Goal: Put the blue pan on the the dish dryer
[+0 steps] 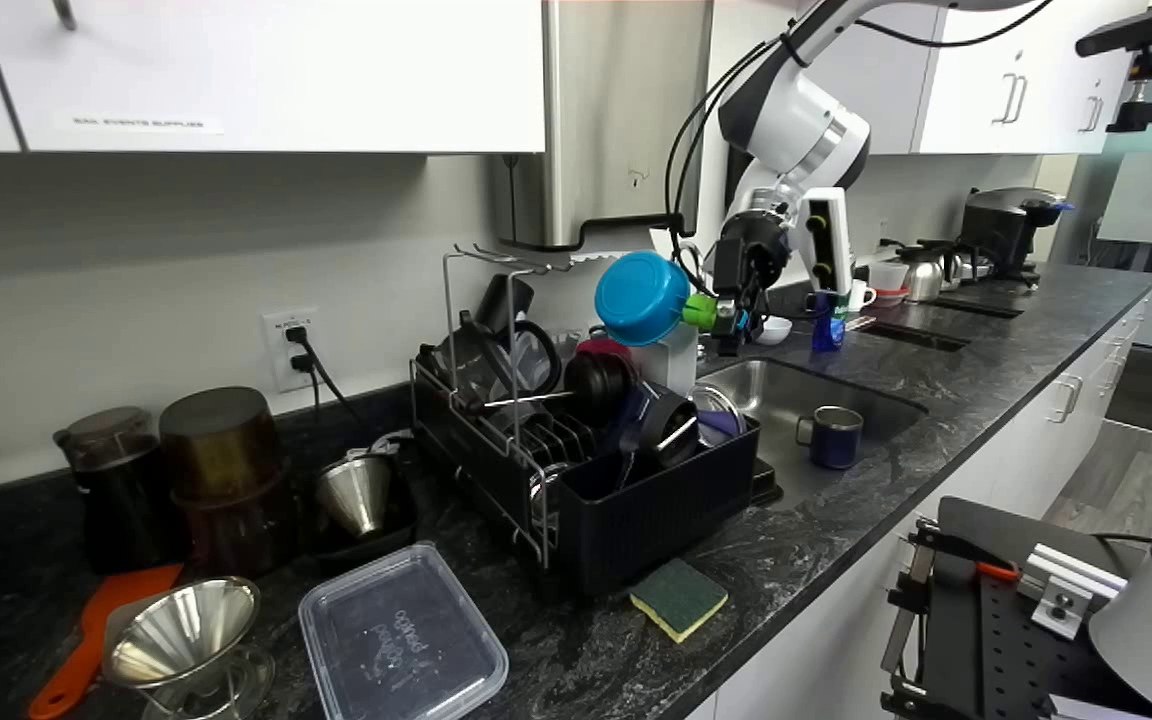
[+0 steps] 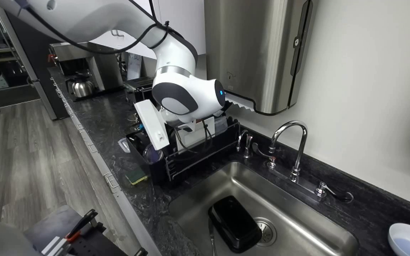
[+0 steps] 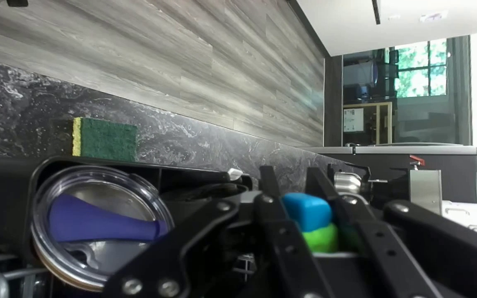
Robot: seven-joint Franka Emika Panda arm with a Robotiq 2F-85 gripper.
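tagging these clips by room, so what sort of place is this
Most likely a kitchen, perhaps a shared workplace one: there's a steel sink, a loaded dish rack, and a cupboard whose label seems to mention events supplies.

White rounded arm [image 2: 174, 57], black cables [image 2: 101, 52]; black fingers [image 3: 270, 182], silver screws [image 3: 168, 288].

The dark countertop [image 1: 786, 560] is veined pale, like marble. Directly on it stands the black dish dryer [image 1: 656, 520], with a green-and-yellow sponge [image 1: 680, 596] lying just beside it. A clear lidded container [image 1: 401, 640] and an orange spatula [image 1: 96, 625] also lie there, and a white bowl [image 2: 409, 240] rests well apart.
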